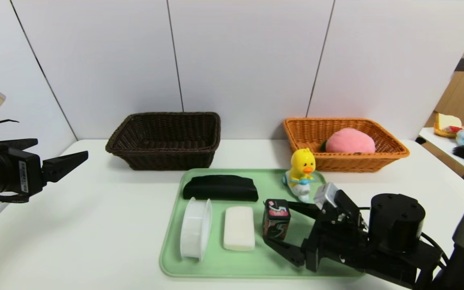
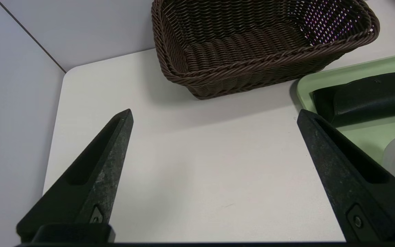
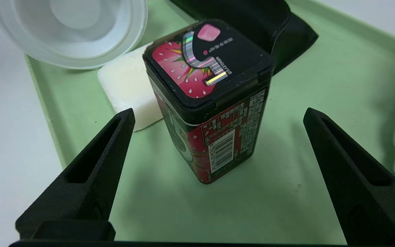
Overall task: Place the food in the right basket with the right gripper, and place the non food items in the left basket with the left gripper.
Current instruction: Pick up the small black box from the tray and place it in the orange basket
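The pink plush peach (image 1: 349, 141) lies in the orange-tan basket (image 1: 393, 153). The black canister (image 1: 276, 219) with its red-pink label stands upright on the green tray (image 1: 256, 262). My right gripper (image 1: 278, 222) is open with the canister (image 3: 211, 103) between its fingertips, and neither finger touches it. The duck toy (image 1: 301, 167), black pouch (image 1: 220, 188), white ribbed container (image 1: 195, 227) and soap-like bar (image 1: 239, 227) are also on the tray. The dark brown basket (image 1: 163, 141) is empty. My left gripper (image 1: 61, 148) is open and empty, held above the table's left side.
The baskets stand at the back of the white table against the grey wall. A side table (image 1: 457, 137) with other objects is at the far right. In the left wrist view, bare tabletop lies between the dark basket (image 2: 259, 41) and my left gripper (image 2: 214, 115).
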Tool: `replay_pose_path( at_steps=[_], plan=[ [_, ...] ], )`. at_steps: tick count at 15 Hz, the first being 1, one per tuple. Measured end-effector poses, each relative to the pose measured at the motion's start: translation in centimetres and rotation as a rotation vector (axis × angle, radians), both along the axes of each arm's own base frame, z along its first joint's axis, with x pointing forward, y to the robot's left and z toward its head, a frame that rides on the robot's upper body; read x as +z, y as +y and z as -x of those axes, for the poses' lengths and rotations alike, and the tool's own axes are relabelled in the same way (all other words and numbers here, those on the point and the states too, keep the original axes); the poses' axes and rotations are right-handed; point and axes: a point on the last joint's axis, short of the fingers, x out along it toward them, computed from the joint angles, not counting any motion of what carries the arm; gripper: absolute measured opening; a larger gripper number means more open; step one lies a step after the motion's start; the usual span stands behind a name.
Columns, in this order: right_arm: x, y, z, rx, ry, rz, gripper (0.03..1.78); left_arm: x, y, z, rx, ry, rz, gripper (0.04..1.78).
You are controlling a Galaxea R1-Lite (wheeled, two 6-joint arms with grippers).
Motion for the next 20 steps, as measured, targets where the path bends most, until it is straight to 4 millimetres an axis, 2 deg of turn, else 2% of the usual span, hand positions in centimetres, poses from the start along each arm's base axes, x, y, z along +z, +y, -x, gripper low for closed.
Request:
replay_pose_path(
  at_steps=[5, 14, 18, 20],
  plan=[
    [-1.3, 1.0, -1.4, 0.002, 0.017, 0.012, 1.69, -0.1, 0.0, -0.1, 0.001, 0.003, 0.001, 1.69],
    [-0.8, 1.6, -2.5, -0.009, -0.004, -0.026, 1.69, -0.2, 0.0, -0.1, 0.002, 0.007, 0.0, 1.69],
    [-0.8, 1.5, -2.3, -0.008, 0.001, -0.026, 1.08, -0.2, 0.0, -0.1, 0.001, 0.007, 0.0, 1.69],
    [-0.8, 1.5, -2.2, -0.008, 0.0, -0.026, 0.85, -0.2, 0.0, -0.1, 0.002, 0.008, 0.0, 1.69]
  ],
)
